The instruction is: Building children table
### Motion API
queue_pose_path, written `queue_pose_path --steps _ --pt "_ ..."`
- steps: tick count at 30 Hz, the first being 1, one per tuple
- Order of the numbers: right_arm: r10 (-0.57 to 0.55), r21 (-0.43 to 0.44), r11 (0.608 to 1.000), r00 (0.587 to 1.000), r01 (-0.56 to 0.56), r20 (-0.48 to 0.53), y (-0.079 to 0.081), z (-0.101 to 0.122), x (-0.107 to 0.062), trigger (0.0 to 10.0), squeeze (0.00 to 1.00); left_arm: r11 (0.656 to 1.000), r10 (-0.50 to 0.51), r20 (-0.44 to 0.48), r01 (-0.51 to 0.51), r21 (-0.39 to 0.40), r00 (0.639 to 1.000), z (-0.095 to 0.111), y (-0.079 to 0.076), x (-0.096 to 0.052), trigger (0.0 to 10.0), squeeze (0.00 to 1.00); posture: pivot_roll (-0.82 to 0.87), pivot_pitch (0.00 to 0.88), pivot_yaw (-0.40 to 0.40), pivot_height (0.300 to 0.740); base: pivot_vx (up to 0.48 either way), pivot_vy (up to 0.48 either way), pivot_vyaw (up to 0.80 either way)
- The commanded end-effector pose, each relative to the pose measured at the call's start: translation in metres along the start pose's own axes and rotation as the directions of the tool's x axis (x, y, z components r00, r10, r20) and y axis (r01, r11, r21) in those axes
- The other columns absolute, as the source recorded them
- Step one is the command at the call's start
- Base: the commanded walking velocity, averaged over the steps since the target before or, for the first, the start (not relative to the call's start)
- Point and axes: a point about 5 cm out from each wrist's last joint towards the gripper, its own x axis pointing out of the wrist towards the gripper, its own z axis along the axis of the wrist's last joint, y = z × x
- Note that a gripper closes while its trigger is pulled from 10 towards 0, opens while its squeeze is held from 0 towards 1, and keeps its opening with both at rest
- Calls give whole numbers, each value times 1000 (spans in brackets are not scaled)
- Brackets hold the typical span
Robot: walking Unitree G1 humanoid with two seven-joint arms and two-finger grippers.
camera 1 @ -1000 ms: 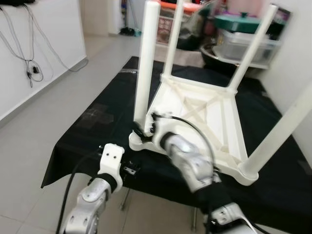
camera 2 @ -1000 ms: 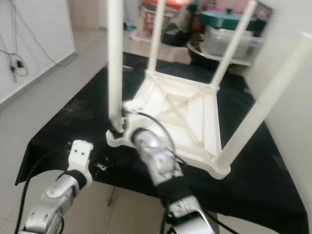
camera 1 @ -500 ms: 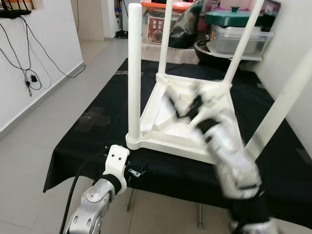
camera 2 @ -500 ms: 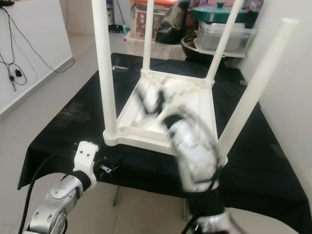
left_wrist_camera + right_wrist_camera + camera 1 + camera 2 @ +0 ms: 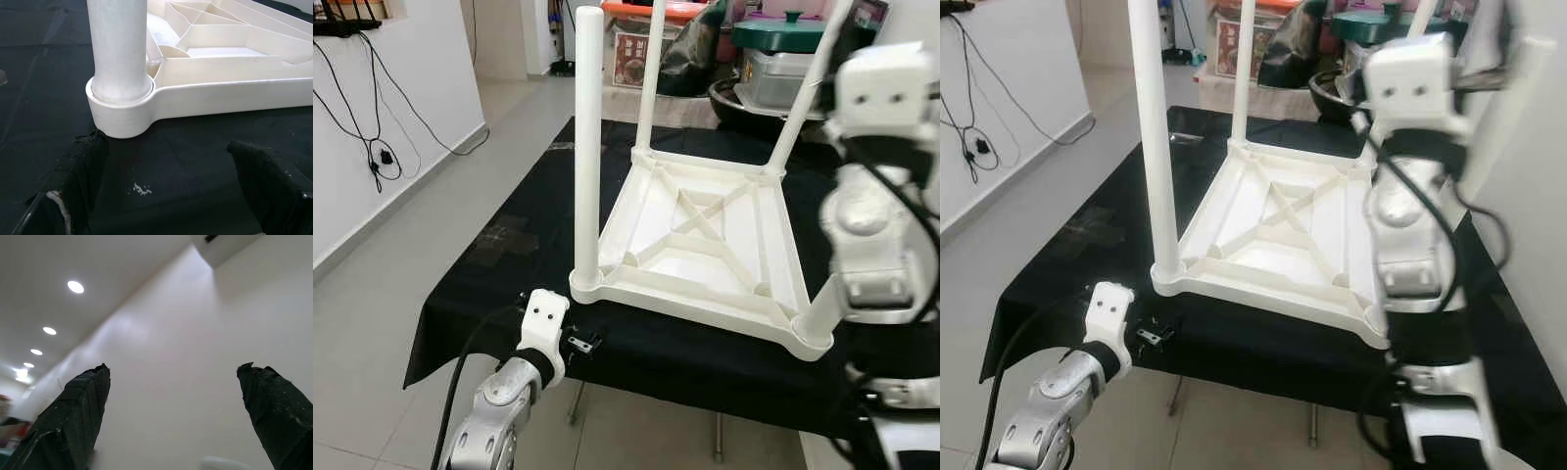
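Observation:
A white plastic children's table lies upside down on a black cloth, its legs pointing up. The near left leg stands in its corner socket. My left gripper is open and low at the cloth's front edge, just short of that socket, holding nothing. My right arm is raised high at the right, in front of the near right leg. The right gripper points at the ceiling, open and empty.
Storage boxes and a green-lidded pot crowd the back behind the cloth-covered table. Cables hang on the white wall at left. Tiled floor lies to the left and in front.
My right arm left the base of the near left leg, swept across the upturned table and rose up on the right. The left gripper stayed put.

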Motion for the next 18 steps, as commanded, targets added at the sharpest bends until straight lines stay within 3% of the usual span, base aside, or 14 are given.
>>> queue_pose_path --steps 1,3,7,8,9,12,14,15,16,18 --pt "-97 -58 994 995 96 -31 -15 -11 5 10000 0 1000 -2 -21 2 1 1000 -5 -1 -2 10000 0 20 0 -67 740 0 0 0" --pt "-192 -71 979 981 193 17 -27 -11 10 10000 0 1000 -4 -21 4 2 1000 -5 0 -1 10000 0 13 0 -61 740 0 0 0" --pt "-162 -59 986 985 159 -52 -19 -22 5 10000 0 1000 -9 -22 9 5 1000 -5 -1 1 10000 0 9 0 -60 740 0 0 0" --pt "-93 5 995 982 95 -167 -8 -34 -2 10000 0 1000 -10 -21 10 6 1000 -5 -1 2 10000 0 11 0 -61 740 0 0 0" --pt "-93 5 995 982 95 -167 -8 -34 -2 10000 0 1000 -10 -21 10 6 1000 -5 -1 2 10000 0 11 0 -61 740 0 0 0" --pt "16 120 993 948 24 -318 9 -49 -13 10000 0 1000 -10 -20 10 5 1000 -4 -1 2 10000 0 11 0 -63 740 0 0 0" --pt "65 162 987 929 -5 -366 16 -53 -17 10000 0 1000 -9 -19 9 4 1000 -4 -1 1 10000 0 11 0 -63 740 0 0 0" --pt "144 213 975 901 -59 -410 26 -56 -24 10000 0 1000 -8 -21 8 4 1000 -5 -1 1 10000 0 9 0 -64 740 0 0 0" --pt "144 213 975 901 -59 -410 26 -56 -24 10000 0 1000 -8 -21 8 4 1000 -5 -1 1 10000 0 9 0 -64 740 0 0 0" --pt "211 291 954 852 -73 -480 34 -63 -33 10000 0 1000 -6 -24 6 4 1000 -6 -2 0 10000 0 11 0 -68 740 0 0 0"
